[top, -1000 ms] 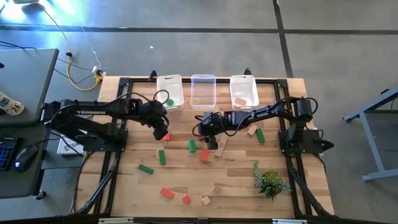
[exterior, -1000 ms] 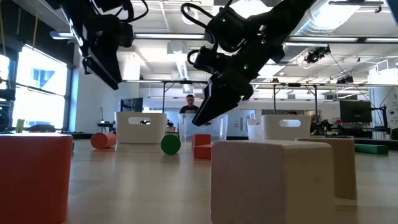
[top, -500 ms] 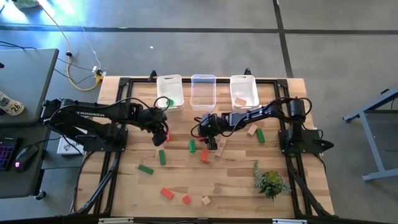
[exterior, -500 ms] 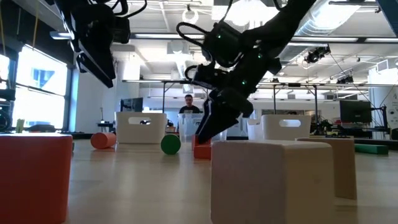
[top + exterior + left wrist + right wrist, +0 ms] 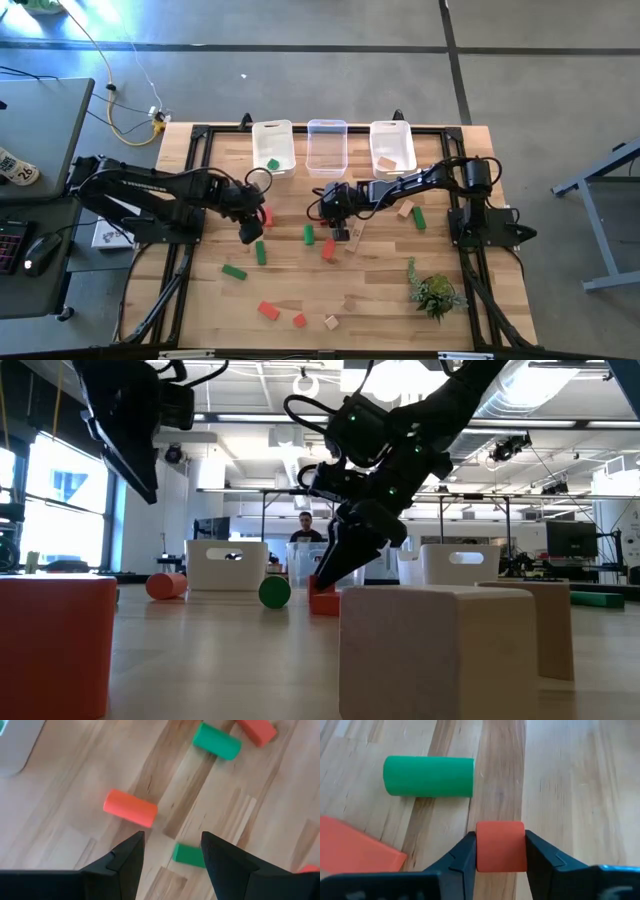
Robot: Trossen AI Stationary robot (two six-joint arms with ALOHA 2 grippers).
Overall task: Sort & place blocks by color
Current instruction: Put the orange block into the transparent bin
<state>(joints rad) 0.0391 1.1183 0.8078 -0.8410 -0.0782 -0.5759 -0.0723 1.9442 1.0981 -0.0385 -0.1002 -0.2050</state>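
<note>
Red, green and tan blocks lie scattered on the wooden table point(image 5: 380, 290). My right gripper point(image 5: 501, 840) is near the table's middle point(image 5: 340, 234), shut on a small red block point(image 5: 501, 851). A green cylinder point(image 5: 428, 776) and a flat red piece point(image 5: 355, 845) lie close beside it. My left gripper point(image 5: 172, 840) hangs open above the table's left part point(image 5: 250, 229). Below it lie a red cylinder point(image 5: 130, 808) and a green block point(image 5: 189, 855). My right gripper pinches the red block by two opposite side faces point(image 5: 481, 851) between its two fingers. The fingers slant down from the table's right side. The block sits on the table point(image 5: 322, 600).
Two white bins with a clear one between them stand at the far edge: the left one point(image 5: 273, 140) holds a green block, the middle one point(image 5: 326, 135) shows nothing, the right one point(image 5: 392, 140) holds a tan block. A small leafy plant point(image 5: 435, 292) stands near the right front. More blocks lie near the front edge point(image 5: 268, 310).
My right gripper has sunk to the table and shut on the red block. My left gripper, still open, has swung toward the table's near edge, away from the bins.
</note>
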